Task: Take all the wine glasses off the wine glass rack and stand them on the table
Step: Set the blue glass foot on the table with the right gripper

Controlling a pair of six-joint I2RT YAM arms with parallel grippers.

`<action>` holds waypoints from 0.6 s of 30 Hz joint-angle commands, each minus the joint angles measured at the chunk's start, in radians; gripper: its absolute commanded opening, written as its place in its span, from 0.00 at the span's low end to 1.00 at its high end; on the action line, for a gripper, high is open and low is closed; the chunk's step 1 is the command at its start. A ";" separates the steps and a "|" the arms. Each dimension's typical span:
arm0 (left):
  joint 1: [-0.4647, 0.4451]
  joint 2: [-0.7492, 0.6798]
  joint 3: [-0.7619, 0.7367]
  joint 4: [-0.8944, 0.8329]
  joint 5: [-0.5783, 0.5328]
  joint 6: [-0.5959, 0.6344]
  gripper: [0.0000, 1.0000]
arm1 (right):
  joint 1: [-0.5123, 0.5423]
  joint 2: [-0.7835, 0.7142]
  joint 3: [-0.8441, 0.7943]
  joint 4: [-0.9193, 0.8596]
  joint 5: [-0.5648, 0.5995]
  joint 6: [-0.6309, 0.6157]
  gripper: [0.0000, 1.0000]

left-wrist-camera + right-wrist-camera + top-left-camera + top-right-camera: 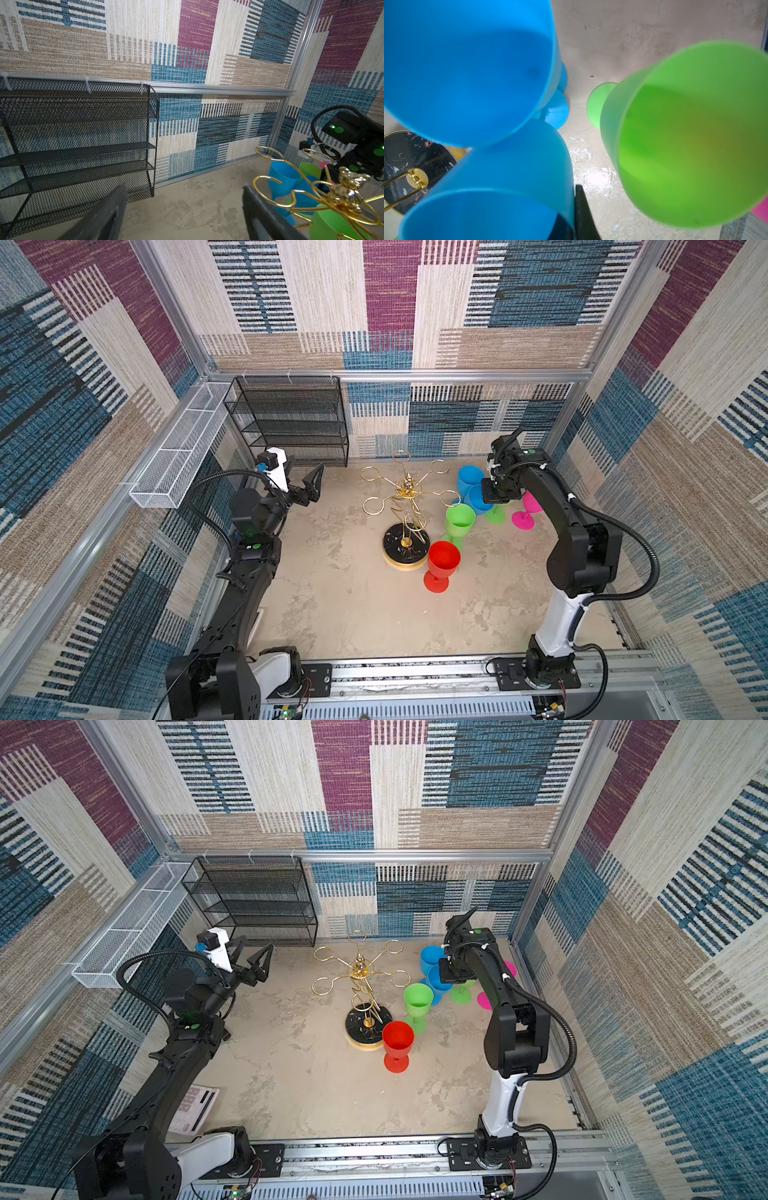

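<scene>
Gold wire rack (409, 489), blk base; R pincer (572, 216) grips blue glass (500, 166).

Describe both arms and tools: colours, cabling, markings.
Left arm and right arm: black moulded links, one white link near the base, black plates on an aluminium rail. A black corrugated hose loops outside each; round green marks on joints. Left tool: black triangular open-frame fingers, white camera block with blue plug. Right tool: only a black finger shows.
</scene>
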 commanded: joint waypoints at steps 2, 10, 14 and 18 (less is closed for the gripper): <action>0.002 -0.003 -0.001 0.030 -0.006 0.015 0.89 | -0.004 0.036 0.025 -0.007 -0.005 -0.017 0.00; 0.009 -0.002 -0.001 0.030 -0.006 0.014 0.89 | -0.005 0.065 0.088 -0.019 -0.031 -0.023 0.05; 0.012 0.001 -0.003 0.029 -0.003 0.008 0.89 | -0.005 0.061 0.113 -0.022 -0.044 -0.024 0.15; 0.013 0.000 -0.004 0.030 -0.003 0.006 0.89 | -0.005 0.052 0.149 -0.020 -0.071 -0.025 0.30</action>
